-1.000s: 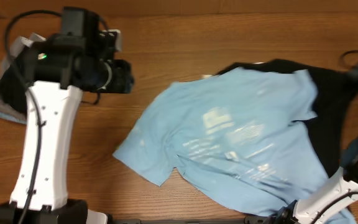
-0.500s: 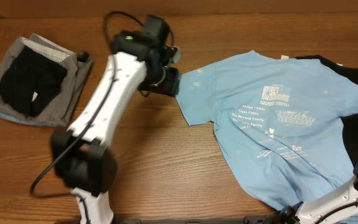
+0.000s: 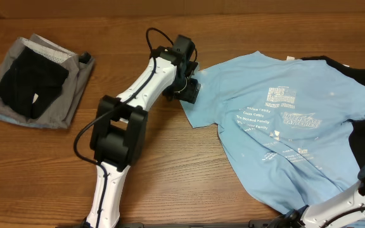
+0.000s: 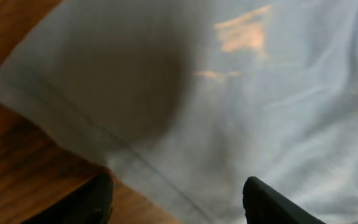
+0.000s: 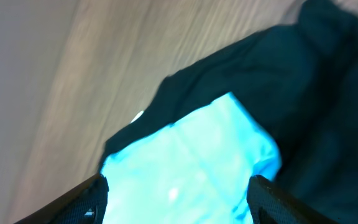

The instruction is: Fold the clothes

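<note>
Since a second back, the left arm (image 3: 146,85) has been swung from the far left of the desk (image 3: 170,183) over to the T-shirt (image 3: 284,120). The T-shirt has been shifted to the right and spread out, print still up. Over the last half second only the arm has been nudged a bit further onto the sleeve (image 3: 211,85).

The T-shirt is laid mostly flat on the right half of the desk, partly over a black garment (image 3: 360,136) that sticks out along its top and right edges. A pile (image 3: 40,85) of grey and black stuff is parked at the far left, well apart.

The left pincer (image 4: 182,202) is seen with its jaws apart just above the sleeve hem (image 4: 61,109), and nothing is pinched. The right pincer (image 5: 179,199) is held apart too. Blurry blue and black cloth is seen beyond it, and nothing is clamped as far as can be told.

Handling-wise, thin floppy cotton is to be expected: light, with no shape of its own, so it'd get dragged and bunched if only one spot is pulled. A better hold would probably be had at the hem or sleeve edge, where the fabric is doubled. Two corners should be taken together so the fold is kept straight. The black garment underneath could get snagged along.
</note>
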You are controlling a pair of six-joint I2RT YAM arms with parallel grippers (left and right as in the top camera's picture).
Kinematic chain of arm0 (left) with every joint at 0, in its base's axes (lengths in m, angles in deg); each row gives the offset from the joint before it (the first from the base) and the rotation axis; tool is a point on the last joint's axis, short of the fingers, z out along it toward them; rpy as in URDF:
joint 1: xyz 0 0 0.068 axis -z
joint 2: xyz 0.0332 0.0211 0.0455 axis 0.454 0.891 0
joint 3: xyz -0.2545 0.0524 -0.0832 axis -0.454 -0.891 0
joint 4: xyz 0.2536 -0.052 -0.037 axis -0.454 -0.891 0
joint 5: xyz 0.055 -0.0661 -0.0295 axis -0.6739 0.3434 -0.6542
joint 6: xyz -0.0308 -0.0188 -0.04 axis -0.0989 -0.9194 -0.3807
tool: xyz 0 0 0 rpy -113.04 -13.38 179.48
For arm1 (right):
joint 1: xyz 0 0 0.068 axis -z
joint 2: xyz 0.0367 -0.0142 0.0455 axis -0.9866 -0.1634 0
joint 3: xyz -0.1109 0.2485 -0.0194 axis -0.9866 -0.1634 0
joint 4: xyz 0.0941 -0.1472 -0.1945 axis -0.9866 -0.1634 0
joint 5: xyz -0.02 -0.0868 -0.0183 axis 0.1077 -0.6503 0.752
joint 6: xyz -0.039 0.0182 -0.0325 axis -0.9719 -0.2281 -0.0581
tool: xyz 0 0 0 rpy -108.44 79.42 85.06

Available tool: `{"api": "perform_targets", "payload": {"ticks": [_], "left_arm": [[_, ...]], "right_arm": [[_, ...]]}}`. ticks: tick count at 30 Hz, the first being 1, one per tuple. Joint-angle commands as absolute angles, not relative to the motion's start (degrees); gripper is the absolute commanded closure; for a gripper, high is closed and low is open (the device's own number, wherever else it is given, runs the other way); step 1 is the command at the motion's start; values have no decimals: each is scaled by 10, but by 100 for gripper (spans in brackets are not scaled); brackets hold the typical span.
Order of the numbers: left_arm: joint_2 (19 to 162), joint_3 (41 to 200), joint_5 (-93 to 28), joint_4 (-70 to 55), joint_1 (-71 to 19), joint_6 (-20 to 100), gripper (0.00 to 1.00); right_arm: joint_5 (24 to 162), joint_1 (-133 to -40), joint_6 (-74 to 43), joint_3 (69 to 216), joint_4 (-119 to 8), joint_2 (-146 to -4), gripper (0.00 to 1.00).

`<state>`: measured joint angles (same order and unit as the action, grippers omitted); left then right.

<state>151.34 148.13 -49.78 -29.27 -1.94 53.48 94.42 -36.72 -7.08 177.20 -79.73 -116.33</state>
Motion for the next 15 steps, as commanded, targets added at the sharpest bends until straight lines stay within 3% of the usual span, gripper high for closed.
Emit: {"api": "perform_targets", "payload": {"ticks": [1,4,5,6,10,15], "left_arm": [[1536,1480,-540,-287,-18,526,28],[1549,1480,-544,-280,-17,527,29],[1555,1480,-544,-279,-17,526,36],[1560,1480,-542,-278,-16,526,45],[1568,1480,-536,-288,-14,526,95],[1540,1515,-555,-358,-29,504,96]], "right_arm": [[1008,-368,-68,1784,-807,-1125,24],[1027,-368,-68,1784,-819,-1125,25],[1031,-368,-68,1784,-824,-1125,25],[1032,-369,-68,1784,-830,-1125,25],[1031,-372,-68,1784,-847,-1125,25],[1030,-375,-68,1783,-848,-1126,25]]}}
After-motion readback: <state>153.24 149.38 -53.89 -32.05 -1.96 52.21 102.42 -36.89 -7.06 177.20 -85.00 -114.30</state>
